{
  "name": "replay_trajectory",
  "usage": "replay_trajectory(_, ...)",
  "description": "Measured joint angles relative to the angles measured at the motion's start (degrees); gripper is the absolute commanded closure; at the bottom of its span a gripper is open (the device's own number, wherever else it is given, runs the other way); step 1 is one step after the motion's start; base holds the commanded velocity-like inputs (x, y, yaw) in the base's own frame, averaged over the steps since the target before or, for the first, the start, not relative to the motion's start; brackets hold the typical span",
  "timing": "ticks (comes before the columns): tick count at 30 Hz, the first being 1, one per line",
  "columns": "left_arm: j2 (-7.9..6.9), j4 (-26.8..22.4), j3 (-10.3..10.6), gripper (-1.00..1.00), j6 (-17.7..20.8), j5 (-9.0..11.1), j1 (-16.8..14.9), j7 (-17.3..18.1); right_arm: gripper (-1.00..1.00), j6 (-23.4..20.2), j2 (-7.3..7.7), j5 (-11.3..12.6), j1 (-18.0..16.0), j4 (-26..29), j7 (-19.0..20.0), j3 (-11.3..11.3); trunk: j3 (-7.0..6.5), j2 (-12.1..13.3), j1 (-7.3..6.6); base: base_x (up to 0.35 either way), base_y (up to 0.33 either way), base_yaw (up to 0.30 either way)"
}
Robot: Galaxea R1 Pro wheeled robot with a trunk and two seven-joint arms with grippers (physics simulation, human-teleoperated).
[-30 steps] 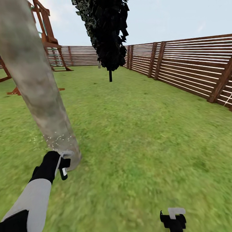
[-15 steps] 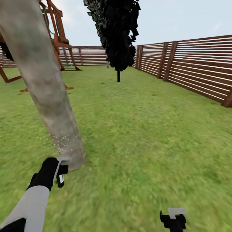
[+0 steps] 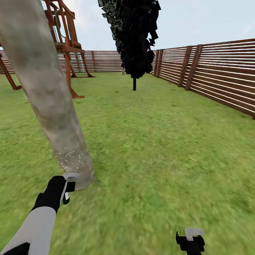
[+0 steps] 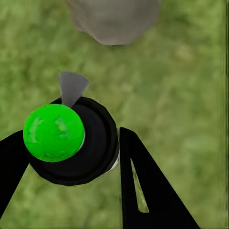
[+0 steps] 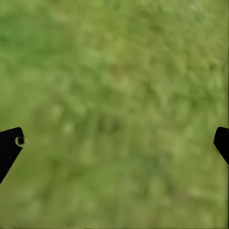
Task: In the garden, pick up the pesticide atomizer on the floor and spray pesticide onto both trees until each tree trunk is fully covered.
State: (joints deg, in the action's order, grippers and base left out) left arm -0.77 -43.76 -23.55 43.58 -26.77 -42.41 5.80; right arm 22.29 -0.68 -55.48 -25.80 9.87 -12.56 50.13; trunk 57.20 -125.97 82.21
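The tree trunk (image 3: 53, 106) serves as the landmark: a thick, pale grey-brown mottled column leaning up out of the lawn (image 3: 159, 148), with fine white specks scattered over its lowest stretch, just above the base. Behind it stands a brown wooden play frame (image 3: 65, 39).

Just in front of the trunk's foot, the left gripper (image 3: 67, 187) points at the speckled patch, its black fingers closed around the pesticide atomizer (image 4: 71, 140). In the left wrist view the atomizer is a round black body with a bright green cap, pinched between the two fingers, with a grey nozzle tab pointing toward the trunk base (image 4: 112, 19) across a small strip of grass. It looks like a small, rigid, light bottle with a smooth round body that could twist or slip in a two-finger pinch, so a hold across the widest part of the body, as here, seems soundest, leaving cap and nozzle free.

Further behind the trunk and off to its right, a black cone-shaped cypress (image 3: 136, 39) stands on a thin stem, with the slatted fence (image 3: 212, 78) running beyond it.

Well to the right of the trunk and nearer the robot, the right gripper (image 3: 190, 241) hangs over bare grass, fingers spread wide apart and holding nothing.
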Motion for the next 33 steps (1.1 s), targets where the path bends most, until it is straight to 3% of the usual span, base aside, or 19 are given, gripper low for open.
replay_trajectory(7, 0.03, 0.0, -0.1, 1.00, 0.0, 0.0, 0.0, 0.0, -1.00, 0.0, -0.07, 0.0, 0.0, 0.0, 0.0, -0.1, 0.00, 0.0, 0.02, 0.034, -0.267, 0.010)
replay_trajectory(10, 0.02, 0.0, -0.1, 1.00, 0.0, 2.4, 0.0, 0.0, -1.00, 0.0, -0.09, 0.0, 0.0, -0.1, 0.0, -0.1, 0.00, 0.0, 0.02, 0.005, -0.276, 0.208)
replay_trajectory(13, -0.05, 0.0, 0.0, 1.00, -0.1, 3.2, 0.0, 0.0, -1.00, 0.0, -0.09, 0.0, 0.0, -0.1, 0.0, -0.1, 0.00, 0.0, 0.02, 0.077, -0.276, 0.271)
replay_trajectory(26, -0.16, 0.0, 0.2, 1.00, -0.3, 3.0, 0.4, 0.0, -1.00, 0.0, -0.09, -0.1, 0.0, -0.1, 0.0, -0.1, 0.00, 0.0, 0.00, 0.163, -0.253, 0.277)
replay_trajectory(33, -0.07, -0.1, 0.4, 1.00, -0.3, 3.0, 0.6, -0.1, -1.00, 0.0, -0.01, -0.1, 0.0, 0.0, 0.0, -0.1, 0.00, 0.0, 0.00, 0.224, -0.203, 0.049)
